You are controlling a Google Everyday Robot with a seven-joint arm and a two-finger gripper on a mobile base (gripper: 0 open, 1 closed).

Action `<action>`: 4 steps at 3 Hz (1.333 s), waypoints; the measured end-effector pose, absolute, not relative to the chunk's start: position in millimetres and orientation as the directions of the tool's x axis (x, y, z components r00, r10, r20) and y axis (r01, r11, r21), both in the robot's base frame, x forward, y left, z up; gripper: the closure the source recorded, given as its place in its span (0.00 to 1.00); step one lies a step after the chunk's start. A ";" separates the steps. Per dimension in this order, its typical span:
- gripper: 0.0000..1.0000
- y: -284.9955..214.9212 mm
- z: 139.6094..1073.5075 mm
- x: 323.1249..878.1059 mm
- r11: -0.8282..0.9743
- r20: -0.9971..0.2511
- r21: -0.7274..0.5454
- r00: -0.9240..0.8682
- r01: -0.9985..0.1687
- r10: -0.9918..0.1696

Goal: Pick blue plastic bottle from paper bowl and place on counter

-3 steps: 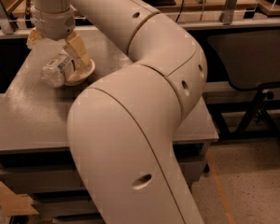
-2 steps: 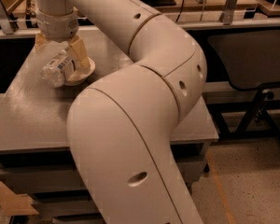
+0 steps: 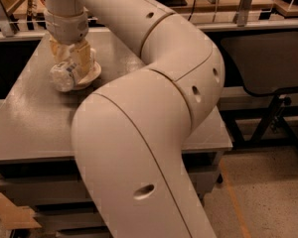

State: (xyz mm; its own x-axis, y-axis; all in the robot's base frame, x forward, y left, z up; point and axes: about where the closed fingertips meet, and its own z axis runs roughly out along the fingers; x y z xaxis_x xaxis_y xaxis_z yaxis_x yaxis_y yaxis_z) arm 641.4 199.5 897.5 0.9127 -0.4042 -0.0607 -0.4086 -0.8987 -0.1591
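Reaching into the bowl, bottle not yet lifted out.
Gripper (image 3: 72, 63) sits low over the bottle (image 3: 63, 77), which lies in the bowl (image 3: 93, 72) on the desk (image 3: 39, 118); its grip I cannot tell. Lifting and placing are left.

Seeing a fat cream arm (image 3: 139, 133) hogging most of the shot, curling over the grey counter (image 3: 30, 118). Gripper (image 3: 71, 58) down at the far left, right on top of the blue plastic bottle (image 3: 63, 77), lying sideways across the paper bowl (image 3: 93, 72). Dark chair (image 3: 268, 58) off right.
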 end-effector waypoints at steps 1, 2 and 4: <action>0.88 189.7 911.1 639.0 -0.891 -0.052 -0.172 0.907 -0.421 -0.418; 1.00 168.6 935.9 638.8 -0.865 -0.020 -0.205 0.886 -0.458 -0.464; 1.00 99.5 945.9 645.5 -0.765 -0.014 -0.217 0.786 -0.606 -0.618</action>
State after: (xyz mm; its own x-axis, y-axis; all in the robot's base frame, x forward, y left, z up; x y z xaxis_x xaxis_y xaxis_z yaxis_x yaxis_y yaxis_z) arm 645.5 99.5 945.9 0.7857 -0.6184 -0.0142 -0.6062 -0.7652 -0.2167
